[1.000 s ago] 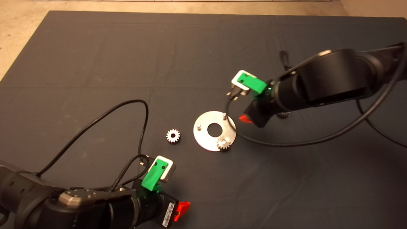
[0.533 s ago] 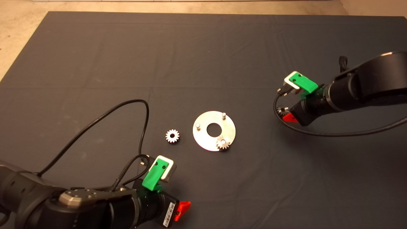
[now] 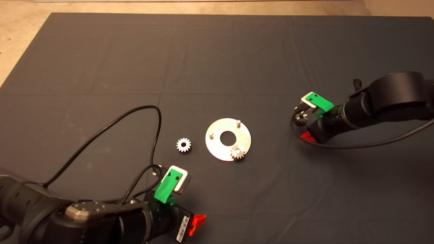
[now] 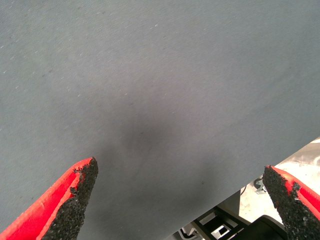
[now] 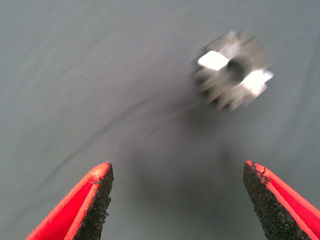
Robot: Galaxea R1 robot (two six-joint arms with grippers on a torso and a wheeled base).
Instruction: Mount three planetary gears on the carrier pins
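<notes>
The left gripper (image 3: 196, 225) waits at the near edge of the mat (image 3: 101, 67), fingers (image 4: 75, 197) spread wide with nothing between them; its wrist view shows bare mat and the mat's border just beyond.

Farther in, near the mat's centre, lies the carrier disc (image 3: 217, 149). One gear (image 3: 238, 153) sits on the near-right pin. The left pin (image 3: 211, 134) and the far pin (image 3: 238, 122) are bare. The bright silver gear (image 3: 183, 145) lies flat on the mat just left of the disc, apart from it.

To the right, well apart from the disc, the right gripper (image 3: 307, 136) hangs low over the mat, fingers (image 5: 92, 200) spread and holding nothing. The darker gear (image 5: 234, 72) lies flat ahead of them, toward one finger's side and not centred in the gap (in the head view it shows just beside the wrist camera housing, at (image 3: 300, 118)).

Risks from here, as a judgement:
- Closing off-centre would likely push the gear aside or tip it on edge; the cause is the sideways offset.
- The right arm's cable (image 3: 339, 146) loops above the mat near the gear and may drag or snag it.
- A gear carried tilted would probably jam on a pin and shift the loose disc.

Clearance: open mat surrounds the disc on all sides, with broad free room at the far side. The path from the darker gear to the far pin is unobstructed.
</notes>
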